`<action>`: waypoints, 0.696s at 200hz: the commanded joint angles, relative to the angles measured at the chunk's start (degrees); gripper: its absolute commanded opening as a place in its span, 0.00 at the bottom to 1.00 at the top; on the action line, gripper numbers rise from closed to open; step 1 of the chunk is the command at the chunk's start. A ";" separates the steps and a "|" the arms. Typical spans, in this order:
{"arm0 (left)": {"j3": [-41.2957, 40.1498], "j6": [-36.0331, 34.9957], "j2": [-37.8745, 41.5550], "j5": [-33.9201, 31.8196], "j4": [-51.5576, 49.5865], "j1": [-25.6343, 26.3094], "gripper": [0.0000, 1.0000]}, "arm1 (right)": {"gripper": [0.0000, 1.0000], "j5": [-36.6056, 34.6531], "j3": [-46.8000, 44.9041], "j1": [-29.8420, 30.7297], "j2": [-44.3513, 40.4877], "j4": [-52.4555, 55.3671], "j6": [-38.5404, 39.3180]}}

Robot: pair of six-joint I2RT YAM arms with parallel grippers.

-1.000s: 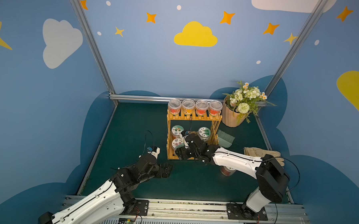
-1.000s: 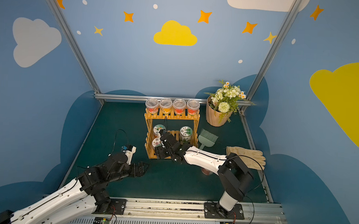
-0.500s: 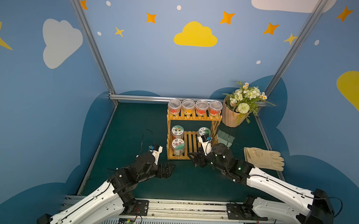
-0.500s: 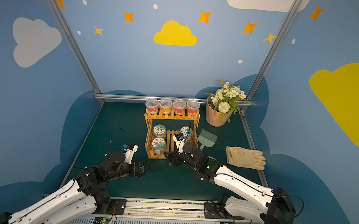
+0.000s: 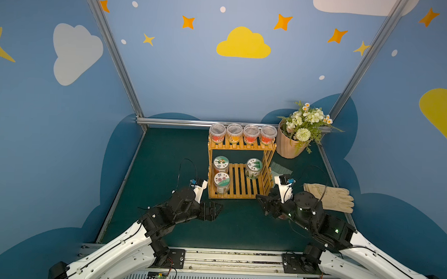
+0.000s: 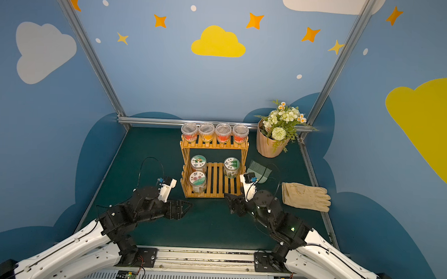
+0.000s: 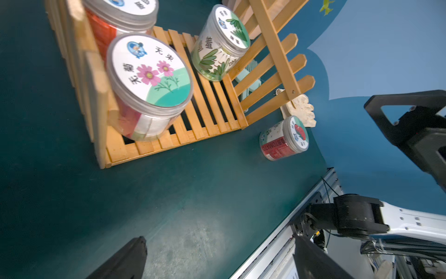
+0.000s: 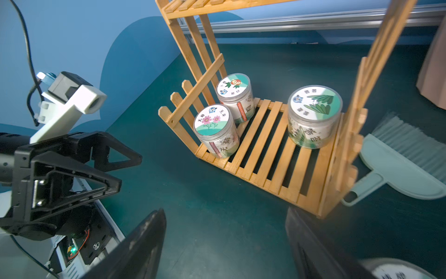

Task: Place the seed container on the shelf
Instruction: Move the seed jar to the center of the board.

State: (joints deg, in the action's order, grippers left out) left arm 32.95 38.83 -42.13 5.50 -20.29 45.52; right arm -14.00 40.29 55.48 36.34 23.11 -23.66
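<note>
We record seed container [image 7: 283,137]: clear plastic cylinder, round printed lid, on green mat [image 7: 169,193] near slatted wooden shelf [image 5: 242,147]. Left gripper [image 5: 215,212], right gripper [image 8: 225,211]: spread wide, empty.

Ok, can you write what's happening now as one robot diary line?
left end effector: open, empty | right end effector: open, empty | red jar: on table | shelf: seven jars
</note>
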 commanded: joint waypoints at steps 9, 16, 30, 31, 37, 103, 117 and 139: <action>2.11 -2.59 -4.01 1.26 8.29 4.85 1.00 | 0.91 -13.42 0.67 -0.39 -4.91 11.50 -4.41; 2.24 -3.40 -5.29 0.11 10.00 6.59 1.00 | 0.93 -15.55 0.51 -0.69 -5.58 13.19 -6.27; 3.33 -4.83 -8.61 -1.40 12.42 9.65 1.00 | 0.97 -18.68 -0.01 -1.07 -5.93 17.13 -10.40; 3.47 -4.91 -8.86 -1.56 12.49 9.97 1.00 | 0.97 -18.95 -0.02 -1.12 -5.88 17.49 -10.77; 4.42 -5.29 -10.60 -2.46 12.69 11.24 1.00 | 0.98 -20.10 -0.27 -1.54 -5.65 19.16 -12.49; 13.29 -6.00 -30.43 -3.91 19.67 19.84 1.00 | 0.98 8.27 -5.77 -27.05 0.88 18.48 -13.68; 15.45 -5.61 -33.97 -3.15 19.68 20.37 1.00 | 0.98 13.99 -6.57 -31.63 2.26 17.14 -12.53; 18.34 -5.43 -38.40 -1.38 20.29 20.94 1.00 | 0.98 15.58 -6.76 -34.68 3.81 16.28 -10.16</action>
State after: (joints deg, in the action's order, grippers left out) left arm 48.07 33.67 -77.47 2.15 -2.46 65.95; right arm -7.27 33.71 23.24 39.29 41.10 -36.40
